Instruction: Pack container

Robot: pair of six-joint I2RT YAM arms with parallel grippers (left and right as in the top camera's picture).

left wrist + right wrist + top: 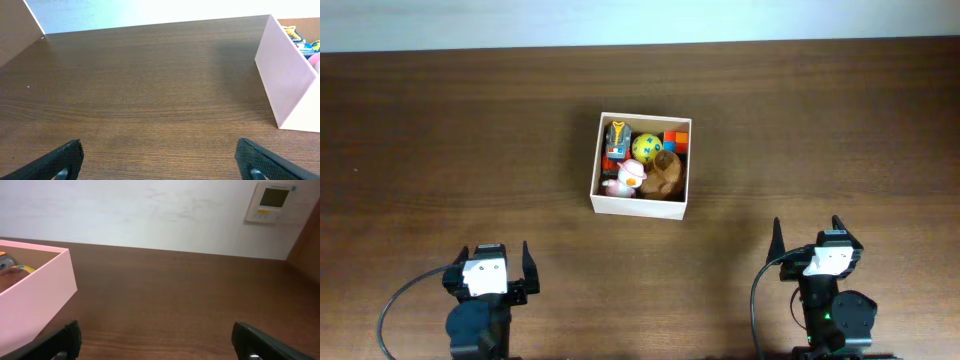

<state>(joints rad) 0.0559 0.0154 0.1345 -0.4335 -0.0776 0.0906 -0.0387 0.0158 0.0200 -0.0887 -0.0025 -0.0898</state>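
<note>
The container (638, 207) sits near the middle of the bench (440, 130), about midway between the two arms. It is crowded: a yellow ball (646, 147), a brown plush toy (665, 175), a pink and white figure (625, 178), a small toy vehicle (616, 138) and coloured blocks (676, 139) fill it. No loose toy shows on the bench around it, so the packing looks done or nearly so.

The left gripper (494, 248) and right gripper (807, 225) both hover at the near edge, well apart from the box. Each has its fingers (65, 157) spread wide and holds nothing.

Any finishing move should likely be a check. Approach from above rather than from the side, since the thin walls could slide or tip under a nudge. Press only on a toy that stands proud of the rim, probably the plush.
</note>
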